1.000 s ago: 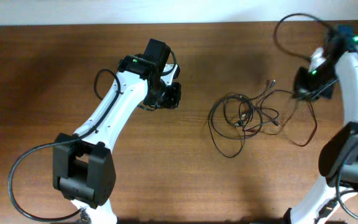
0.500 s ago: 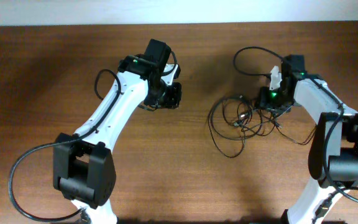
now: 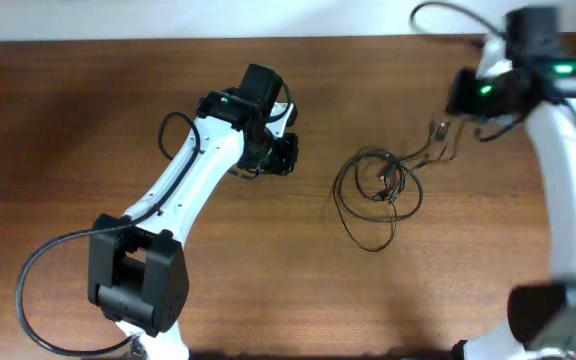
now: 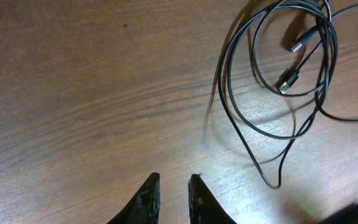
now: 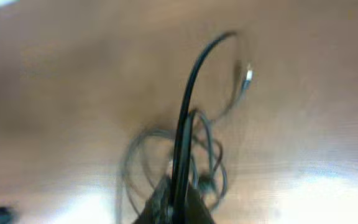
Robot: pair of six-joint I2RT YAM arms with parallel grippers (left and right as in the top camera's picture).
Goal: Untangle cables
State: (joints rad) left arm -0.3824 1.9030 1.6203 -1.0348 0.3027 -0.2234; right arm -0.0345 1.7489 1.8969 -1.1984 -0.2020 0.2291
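Overhead, the cables (image 3: 376, 190) are seen as loose loops on the worktop (image 3: 88, 120) between the arms. One strand is stretched toward the right end effector (image 3: 460, 98). The left end effector (image 3: 280, 155) stands well apart from them.

At the left wrist, the fingers (image 4: 149, 198) are set narrowly apart with nothing between them, and the loops are partly cut off at the frame's edge.

The right wrist view is blurred; there the end effector is closed on one black strand.

A brown wood-grain tabletop (image 3: 68, 120) is filling nearly the whole overhead view, its grain running left to right. A pale strip (image 3: 168, 18), perhaps a wall, is bordering its far edge. Soft light is glaring off the tabletop in the blurred right wrist view.
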